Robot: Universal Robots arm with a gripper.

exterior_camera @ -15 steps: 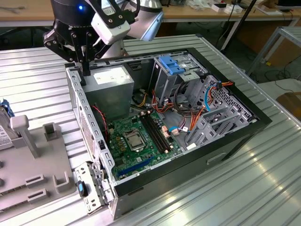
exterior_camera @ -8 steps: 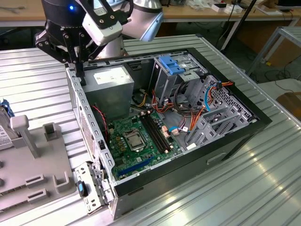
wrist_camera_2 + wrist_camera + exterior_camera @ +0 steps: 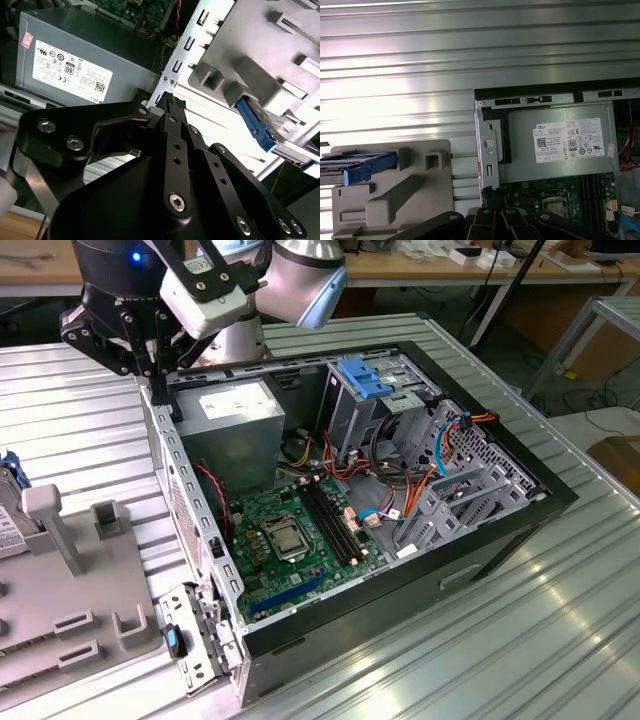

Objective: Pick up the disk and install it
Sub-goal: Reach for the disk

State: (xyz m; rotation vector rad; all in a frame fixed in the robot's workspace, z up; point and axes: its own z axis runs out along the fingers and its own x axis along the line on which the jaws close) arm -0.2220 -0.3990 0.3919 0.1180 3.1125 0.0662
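computer case (image 3: 400, 592) lies on side on table (image 3: 560, 640), side panel off, likely so drive cage (image 3: 365, 390) is reachable from above; disk (image 3: 351, 164) sits in slot of grey fixture (image 3: 90, 580) beside case, at exterior view's left, blue rail exposed, seemingly presented for grasp; tool (image 3: 173, 102) hangs over case's rear edge by power supply (image 3: 235, 425), well apart from disk; its fingers pressed together, pinching nothing
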